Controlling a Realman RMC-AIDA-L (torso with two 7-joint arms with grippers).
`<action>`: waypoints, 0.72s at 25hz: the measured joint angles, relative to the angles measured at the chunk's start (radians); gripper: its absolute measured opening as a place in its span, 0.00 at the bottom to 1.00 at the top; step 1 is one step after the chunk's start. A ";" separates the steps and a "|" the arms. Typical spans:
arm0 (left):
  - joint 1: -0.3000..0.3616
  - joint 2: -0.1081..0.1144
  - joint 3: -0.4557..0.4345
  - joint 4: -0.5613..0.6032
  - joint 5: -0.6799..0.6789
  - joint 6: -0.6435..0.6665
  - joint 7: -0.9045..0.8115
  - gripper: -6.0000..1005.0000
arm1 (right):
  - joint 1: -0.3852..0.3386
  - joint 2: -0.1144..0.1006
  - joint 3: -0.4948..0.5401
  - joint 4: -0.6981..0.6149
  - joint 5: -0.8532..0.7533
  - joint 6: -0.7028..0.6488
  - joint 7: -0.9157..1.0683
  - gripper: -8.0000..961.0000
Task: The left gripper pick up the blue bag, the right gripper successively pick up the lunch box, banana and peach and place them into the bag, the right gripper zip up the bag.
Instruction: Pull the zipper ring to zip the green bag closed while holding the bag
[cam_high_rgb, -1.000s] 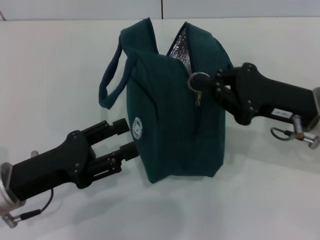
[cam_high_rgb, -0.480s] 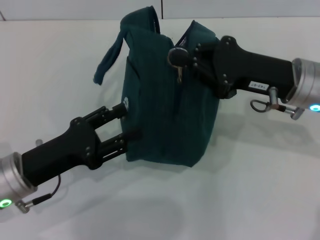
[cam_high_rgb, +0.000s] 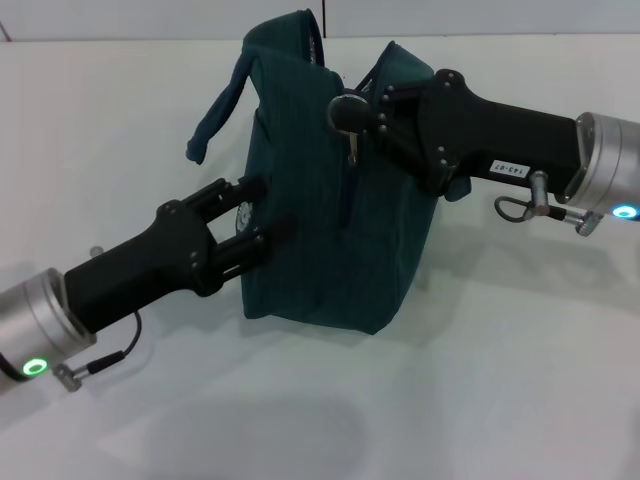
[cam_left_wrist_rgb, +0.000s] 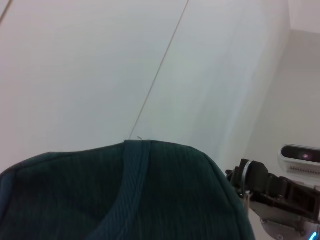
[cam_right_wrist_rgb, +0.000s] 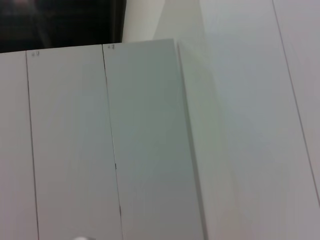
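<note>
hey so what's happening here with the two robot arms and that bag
The two arms are handling a blue bag that stands on the white table. The left gripper is against the bag's side, steadying it. The right gripper is at the top of the bag, at the ring-pull zipper. No foil lining shows at the top. No food is in sight.

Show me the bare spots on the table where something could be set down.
The table is bare in front of the bag, between the two arms, and behind its handle on the left. It is crowded at the bag, with the left gripper at its side and the right gripper at the zipper.
</note>
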 joint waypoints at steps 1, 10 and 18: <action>-0.006 0.000 0.000 -0.002 0.000 -0.005 -0.003 0.71 | 0.000 0.000 0.000 0.000 0.000 0.000 0.000 0.04; -0.035 0.002 0.012 -0.020 0.011 -0.047 0.010 0.70 | 0.001 0.000 -0.008 0.000 0.016 0.005 0.000 0.04; -0.046 0.006 0.016 -0.017 0.019 -0.051 0.021 0.37 | -0.006 0.000 -0.030 0.000 0.060 0.009 0.000 0.04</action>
